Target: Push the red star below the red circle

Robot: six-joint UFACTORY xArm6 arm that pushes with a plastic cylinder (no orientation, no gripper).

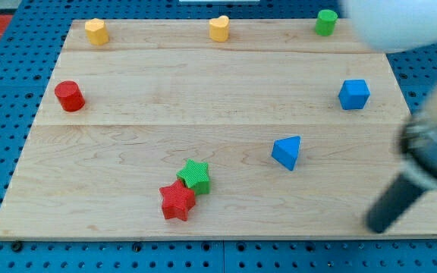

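Red star [177,201] sits near edge, touching green star [196,176]; red circle [70,96] far left. My tip [375,226] well right. Pincer visible. You approach star's right side, push left, avoiding green.

It looked like a robotics lab bench: a pale wooden board [203,91] lay on a blue perforated base plate [6,152], with small coloured plastic blocks scattered across it.
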